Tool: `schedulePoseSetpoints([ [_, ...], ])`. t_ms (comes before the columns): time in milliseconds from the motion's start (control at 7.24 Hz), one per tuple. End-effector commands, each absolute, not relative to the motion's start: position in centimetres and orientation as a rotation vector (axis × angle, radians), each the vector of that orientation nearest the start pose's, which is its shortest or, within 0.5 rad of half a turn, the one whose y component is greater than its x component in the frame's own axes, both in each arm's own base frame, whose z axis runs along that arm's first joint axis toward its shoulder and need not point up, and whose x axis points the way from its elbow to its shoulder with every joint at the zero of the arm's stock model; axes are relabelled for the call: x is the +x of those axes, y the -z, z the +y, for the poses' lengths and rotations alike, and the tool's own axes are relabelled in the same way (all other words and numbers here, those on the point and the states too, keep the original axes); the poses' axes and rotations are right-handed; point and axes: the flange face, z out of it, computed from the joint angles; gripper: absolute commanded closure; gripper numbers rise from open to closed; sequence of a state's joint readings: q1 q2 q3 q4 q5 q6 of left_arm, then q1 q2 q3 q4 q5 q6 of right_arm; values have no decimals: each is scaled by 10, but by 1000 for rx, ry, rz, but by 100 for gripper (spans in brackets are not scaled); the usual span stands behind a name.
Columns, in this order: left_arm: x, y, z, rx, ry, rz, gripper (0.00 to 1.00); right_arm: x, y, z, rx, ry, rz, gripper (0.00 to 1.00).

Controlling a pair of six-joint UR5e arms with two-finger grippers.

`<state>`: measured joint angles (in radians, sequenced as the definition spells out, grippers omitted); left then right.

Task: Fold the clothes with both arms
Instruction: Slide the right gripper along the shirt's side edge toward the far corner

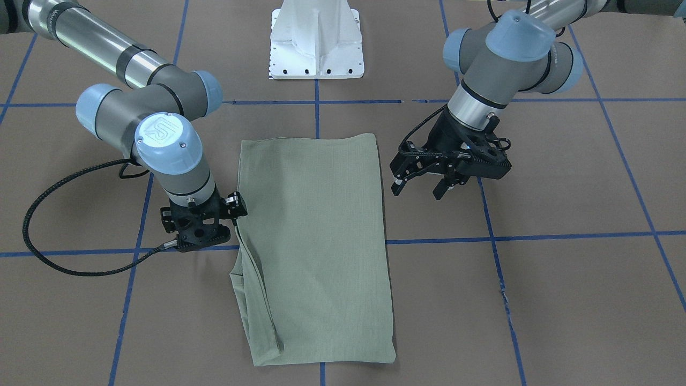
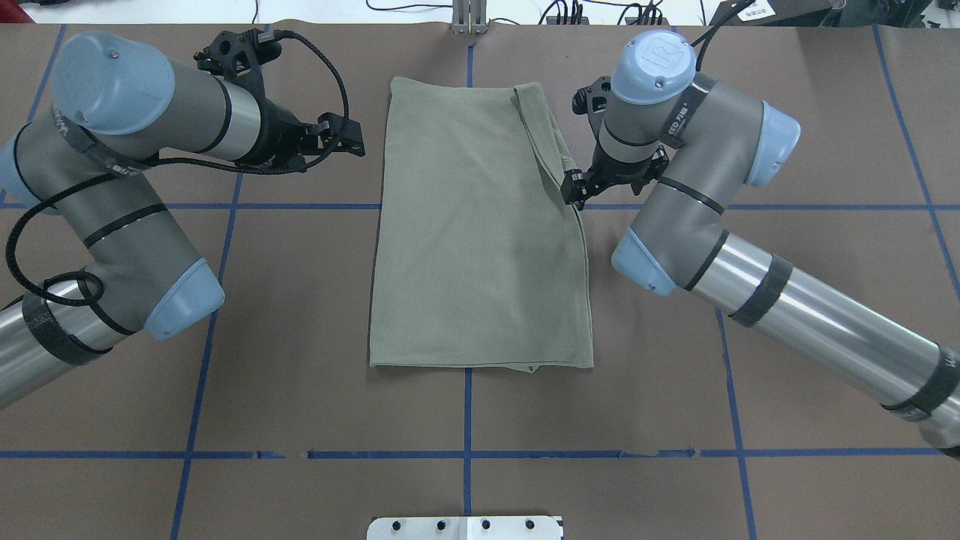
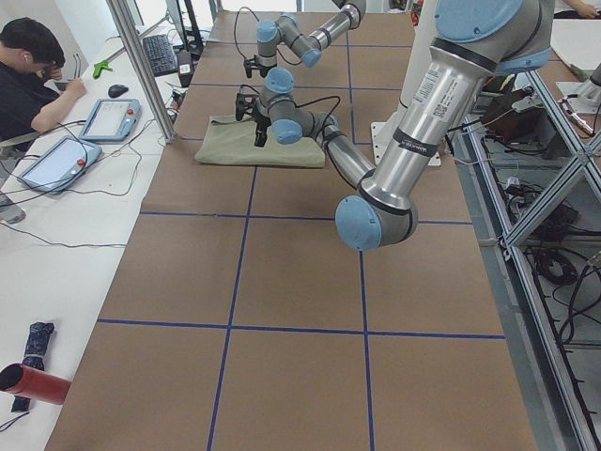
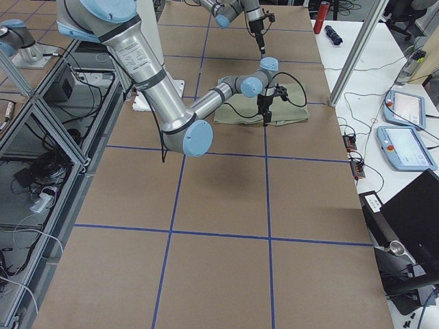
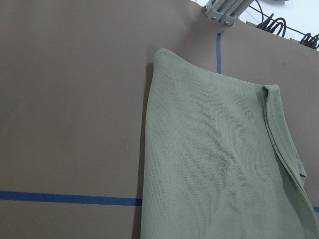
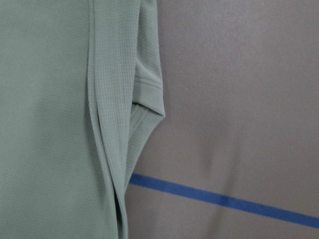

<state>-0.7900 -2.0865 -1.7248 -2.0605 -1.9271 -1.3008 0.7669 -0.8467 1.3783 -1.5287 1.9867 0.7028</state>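
Your shirt (image 2: 480,225) lies flat on the table (image 2: 300,390) as a long rectangle with the sleeves turned in. Its loose layers stack along the long edge on the robot's right. The lengthwise folds look done, so the step in hand seems to be setting up the crosswise fold, short end onto short end.

The right claw (image 2: 574,187) points down at that layered edge, touching the shirt or very nearly so, about midway between the short ends. Its fingers are hidden under the wrist in every view, so I cannot tell whether it pinches the cloth or merely stands at it. The left claw (image 1: 420,185) hangs just beside the opposite long edge, clear of the cloth, its fingers spread with nothing between them.

For the next move, you need both claws holding the shirt at matching spots on its two long edges. The left one has to move in and close on its edge through every layer. On the right, watch the stacked folds, because a grip on the top layer alone would peel the sleeve open when lifted.
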Motion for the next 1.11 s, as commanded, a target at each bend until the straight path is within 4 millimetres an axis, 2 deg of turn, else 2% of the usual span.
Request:
schedulePoseSetpoints([
  [0, 382, -225, -526, 318, 250, 1159, 0, -519, -288, -627, 157, 219, -688, 0],
  [138, 383, -218, -526, 324, 247, 1168, 0, -525, -294, -632, 155, 220, -684, 0],
  [414, 383, -214, -526, 328, 245, 1175, 0, -538, -291, -644, 145, 214, -656, 0],
  [967, 382, -212, -525, 331, 241, 1179, 0, -541, -311, -644, 131, 237, -630, 0],
])
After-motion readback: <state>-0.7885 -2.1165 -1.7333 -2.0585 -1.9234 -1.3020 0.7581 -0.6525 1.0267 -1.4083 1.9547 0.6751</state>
